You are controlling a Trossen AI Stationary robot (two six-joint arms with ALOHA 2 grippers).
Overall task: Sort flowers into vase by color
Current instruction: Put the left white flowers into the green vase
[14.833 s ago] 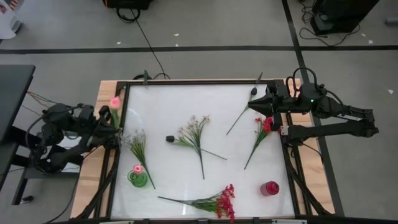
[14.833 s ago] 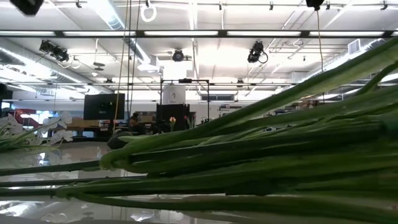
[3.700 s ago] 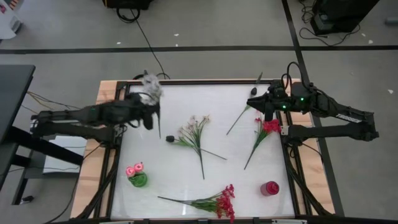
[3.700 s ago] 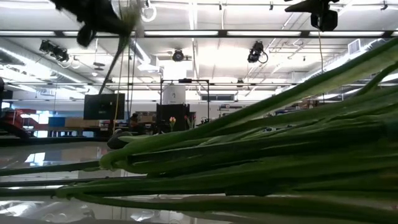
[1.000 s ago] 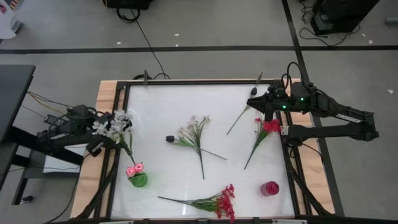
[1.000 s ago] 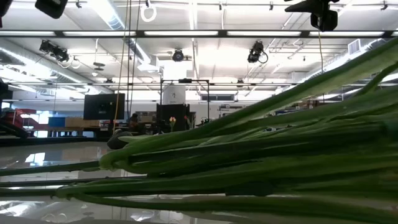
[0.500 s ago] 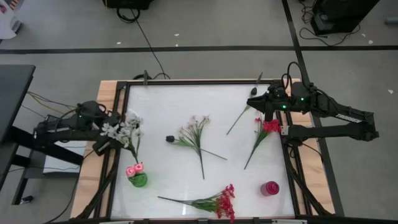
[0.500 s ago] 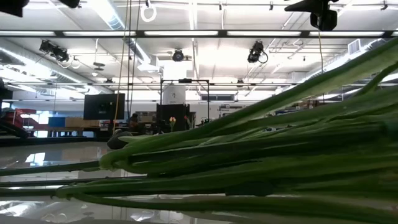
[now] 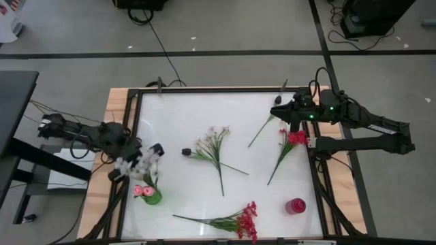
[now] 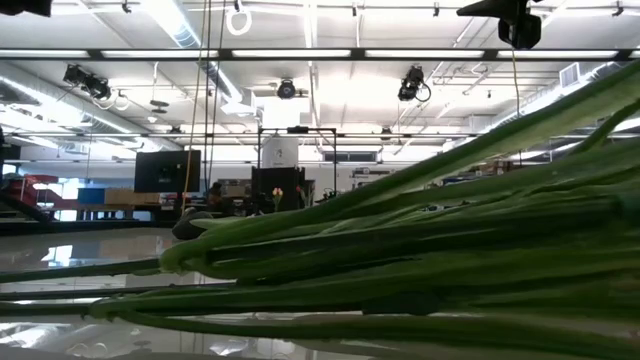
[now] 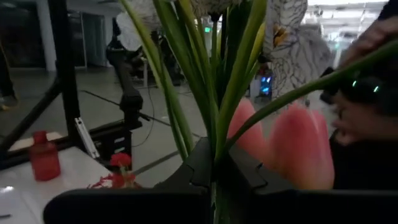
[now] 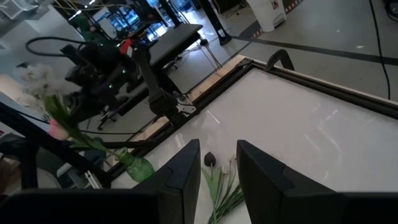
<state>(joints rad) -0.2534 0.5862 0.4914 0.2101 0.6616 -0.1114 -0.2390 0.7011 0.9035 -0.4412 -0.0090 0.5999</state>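
My left gripper is shut on a white-blossom sprig just above the green vase, which stands near the table's left edge and holds pink rosebuds. In the left wrist view the sprig's green stems rise from my fingers, with the rosebuds close behind. My right gripper is open and empty, high over the far right of the table. Whether the sprig's lower end is inside the vase I cannot tell. My left gripper pinches the white sprig's bundle of green stems between its two fingers, below the blossoms. The sprig is lifted clear of the table and stands tilted over the green vase's mouth. The lower end of the stems is hidden by the gripper.
On the white table lie a pale sprig, a dark bud, a dark-budded stem, a red spray and another red spray at the near edge, whose stems fill the low view. A red vase stands near right.
My left gripper has carried the white sprig from the table's left edge toward the near edge and a little rightward, coming down over the green vase. The sprig has stayed in the hold. My right arm has come down a little and is now still.
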